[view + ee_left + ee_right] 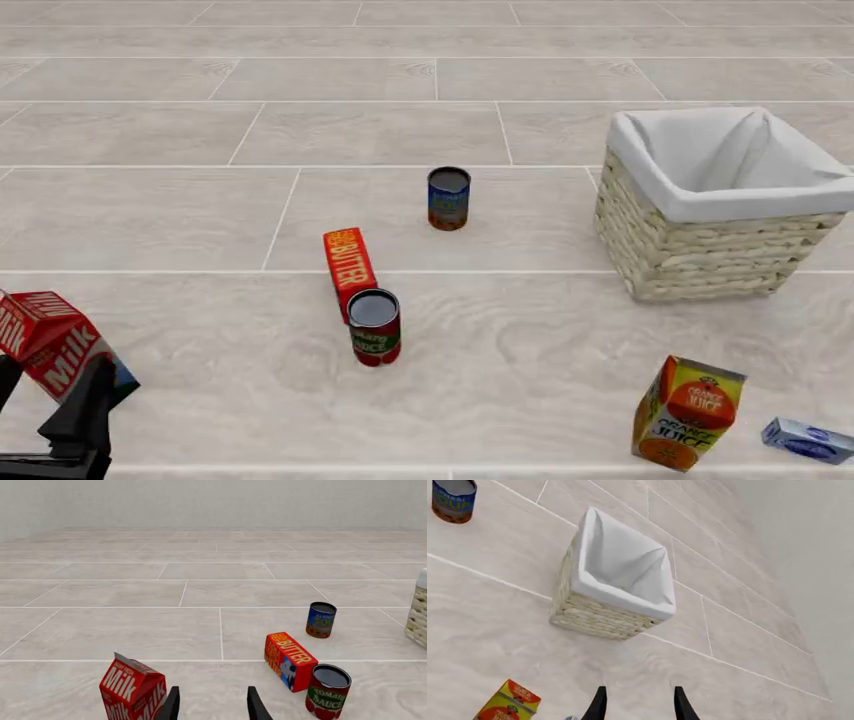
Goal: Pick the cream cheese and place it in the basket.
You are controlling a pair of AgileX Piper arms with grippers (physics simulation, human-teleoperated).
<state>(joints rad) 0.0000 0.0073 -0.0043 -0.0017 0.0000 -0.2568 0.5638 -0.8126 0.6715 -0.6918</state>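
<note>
The cream cheese (807,440) lay flat at the worktop's (534,350) five o'clock corner, just beside the orange juice carton (687,413), well apart from the basket (721,205) at two o'clock. Both tools, left (212,705) and right (639,705), stood open, empty.

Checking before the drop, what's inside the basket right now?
Only the white cloth lining shows inside the basket. Its near wall hides part of the bottom in the front view.
</note>
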